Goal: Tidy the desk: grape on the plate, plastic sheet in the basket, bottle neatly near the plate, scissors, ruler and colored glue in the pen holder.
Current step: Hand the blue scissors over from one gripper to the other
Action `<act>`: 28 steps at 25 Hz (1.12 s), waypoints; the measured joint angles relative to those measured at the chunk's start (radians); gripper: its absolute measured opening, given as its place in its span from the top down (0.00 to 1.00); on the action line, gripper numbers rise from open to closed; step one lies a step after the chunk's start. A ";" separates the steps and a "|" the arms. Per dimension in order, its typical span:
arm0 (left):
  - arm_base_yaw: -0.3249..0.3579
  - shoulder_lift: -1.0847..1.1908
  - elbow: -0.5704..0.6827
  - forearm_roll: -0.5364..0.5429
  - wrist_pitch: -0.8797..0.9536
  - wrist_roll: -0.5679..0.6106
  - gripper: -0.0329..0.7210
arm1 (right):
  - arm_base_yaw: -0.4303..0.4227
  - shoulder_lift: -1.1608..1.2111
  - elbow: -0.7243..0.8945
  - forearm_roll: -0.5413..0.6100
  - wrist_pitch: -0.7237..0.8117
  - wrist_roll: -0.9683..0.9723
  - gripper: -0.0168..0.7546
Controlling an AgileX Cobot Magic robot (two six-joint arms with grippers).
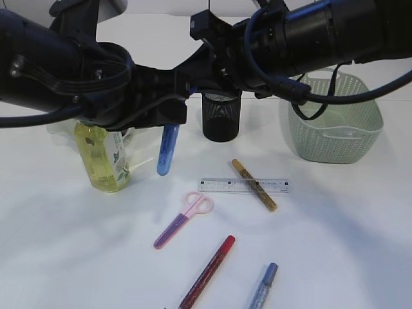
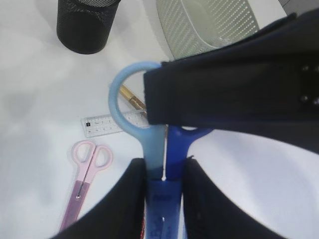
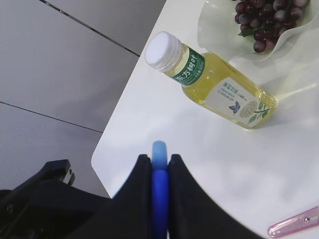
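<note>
My left gripper [image 2: 163, 184] and right gripper [image 3: 159, 172] both clamp the blue scissors [image 1: 168, 149], held above the table [image 1: 335, 232] beside the bottle [image 1: 102, 158].

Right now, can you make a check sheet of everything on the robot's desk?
Surface: white table, no spills seen.
Job's things: blue scissors held in the air; pink scissors, ruler, gold glue, red glue and blue glue lie on the table; bottle upright; grapes on plate; pen holder and basket at the back.
Clutter: nothing seen.
Grippers: left gripper and right gripper both have fingers shut on the blue scissors.
Cables: black cable hangs in front of the basket.
Surroundings: grey panels beyond the table.
</note>
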 joint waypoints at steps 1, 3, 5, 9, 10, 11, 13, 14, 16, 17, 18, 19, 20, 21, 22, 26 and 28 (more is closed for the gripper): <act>0.000 0.000 0.000 0.000 0.000 0.000 0.73 | 0.000 0.000 0.000 0.000 0.000 0.000 0.91; 0.000 0.000 0.000 0.000 0.000 0.000 0.73 | 0.000 0.000 0.000 0.000 0.000 0.000 0.91; 0.000 0.000 0.000 0.000 0.000 0.000 0.73 | 0.000 0.000 0.000 0.000 0.000 0.000 0.91; 0.000 0.000 0.000 0.025 0.005 0.000 0.72 | 0.000 0.000 0.000 0.000 0.000 -0.002 0.91; -0.001 0.000 0.000 0.031 0.009 0.000 0.70 | 0.002 0.000 0.000 0.000 0.000 -0.002 0.91; -0.001 0.000 -0.002 0.042 0.020 0.000 0.65 | 0.002 0.000 0.000 0.000 0.000 -0.002 0.91; -0.001 0.000 -0.002 0.042 0.054 0.000 0.50 | 0.002 0.000 0.000 0.000 -0.002 -0.002 0.91; -0.001 0.000 -0.002 0.042 0.066 0.000 0.41 | 0.002 0.000 0.000 0.000 -0.003 -0.002 0.91; -0.001 0.000 -0.002 0.042 0.080 0.000 0.25 | 0.002 0.000 0.000 0.000 -0.005 -0.002 0.91; -0.001 0.000 -0.002 0.042 0.082 0.000 0.19 | 0.002 0.000 0.000 0.000 -0.005 -0.002 0.91; -0.001 0.000 -0.002 0.042 0.087 0.000 0.16 | 0.002 0.000 0.000 0.000 -0.005 -0.002 0.91; -0.001 0.000 -0.002 0.042 0.089 0.000 0.15 | 0.002 0.000 0.000 0.000 -0.005 -0.006 0.91; -0.001 0.000 -0.002 0.042 0.098 0.000 0.15 | 0.002 0.000 0.000 0.000 -0.009 -0.014 0.91; -0.001 -0.002 -0.002 0.042 0.108 0.000 0.16 | 0.002 0.000 0.000 0.000 -0.015 -0.021 0.91; -0.001 -0.007 -0.002 0.042 0.121 0.000 0.18 | 0.002 0.000 0.000 0.000 -0.024 -0.023 0.91; -0.001 -0.042 -0.002 0.087 0.155 0.000 0.24 | 0.002 0.000 0.000 0.000 -0.076 -0.038 0.91; -0.001 -0.065 -0.002 0.115 0.173 0.000 0.31 | -0.002 0.000 0.000 -0.002 -0.105 -0.040 0.91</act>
